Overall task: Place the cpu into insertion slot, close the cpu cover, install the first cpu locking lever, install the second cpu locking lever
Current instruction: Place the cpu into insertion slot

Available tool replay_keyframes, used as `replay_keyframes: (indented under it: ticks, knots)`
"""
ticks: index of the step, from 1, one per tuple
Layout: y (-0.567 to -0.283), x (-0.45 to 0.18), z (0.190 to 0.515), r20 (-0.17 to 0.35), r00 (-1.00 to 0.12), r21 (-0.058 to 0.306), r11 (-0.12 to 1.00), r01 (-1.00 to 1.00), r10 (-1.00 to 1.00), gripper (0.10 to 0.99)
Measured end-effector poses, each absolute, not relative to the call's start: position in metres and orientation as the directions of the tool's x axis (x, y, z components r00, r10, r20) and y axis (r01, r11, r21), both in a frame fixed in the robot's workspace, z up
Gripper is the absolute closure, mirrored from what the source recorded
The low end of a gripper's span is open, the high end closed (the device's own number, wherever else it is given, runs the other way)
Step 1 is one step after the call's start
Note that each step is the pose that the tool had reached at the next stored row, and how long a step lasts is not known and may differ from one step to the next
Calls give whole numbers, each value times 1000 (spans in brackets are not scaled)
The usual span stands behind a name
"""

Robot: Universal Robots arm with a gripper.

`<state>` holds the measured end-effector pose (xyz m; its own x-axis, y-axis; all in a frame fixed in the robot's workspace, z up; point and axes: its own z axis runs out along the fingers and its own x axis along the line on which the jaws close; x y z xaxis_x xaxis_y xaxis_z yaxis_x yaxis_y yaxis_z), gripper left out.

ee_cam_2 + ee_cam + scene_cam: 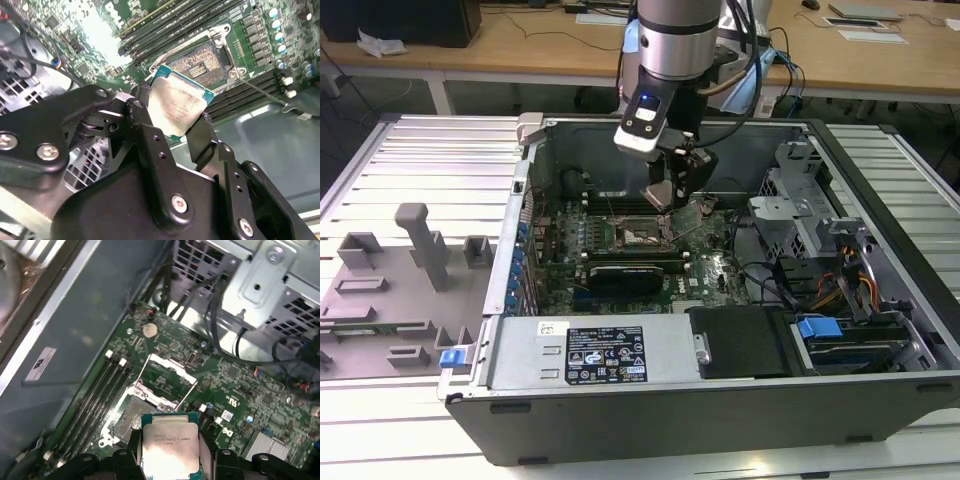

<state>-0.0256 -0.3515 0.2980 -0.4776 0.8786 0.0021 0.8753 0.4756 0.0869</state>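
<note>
Worktable, pale slatted aluminium (430, 160): carries everything below.
- black-and-grey steel desktop case (720, 425): lying on its side, side panel off. Contents: green motherboard (710, 272); perforated metal drive cage (790, 190) toward the exterior view's right; cable bundles; labelled grey metal box (600, 355) along the near wall.
- grey plastic fixture tray w/ upright blocks (380, 300): outside the case, on the exterior view's left.
- black two-finger gripper (670, 196): inside the case, above the board, near the socket. Fingers (142, 120) pinched on opposite edges of the cpu; nothing else held.
- insertion slot, square socket w/ silver surround (131, 416): gold contact field bare, i.e. nothing seated. Long black memory slots (105, 385) just beside it.
- cpu cover, thin grey metal frame plate w/ open centre (172, 367): looks swung back off the socket. Lever positions: cannot tell.
- cpu, small flat square chip, pale silver-grey top on a green base (169, 447): in the gripper, above & a little to one side of the socket, apart from the board.

Handling (judgement): cpu light, rigid, thin. Smooth metal top, prob. slippery. Underside contacts & socket pins fragile. Hold by the side edges only, as gripped now, level, w/ no force on the pin field.
</note>
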Motion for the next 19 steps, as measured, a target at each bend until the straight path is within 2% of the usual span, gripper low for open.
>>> replay_keyframes:
  ticks: [3, 12, 19]
  knots:
    - [-351, -26, 294, 2, -383, 87, 381, 921, 924, 545]
    - [-351, -26, 279, 2, -190, 87, 189, 978, 982, 545]
    - [-350, -26, 261, 2, -75, 86, 75, 994, 997, 545]
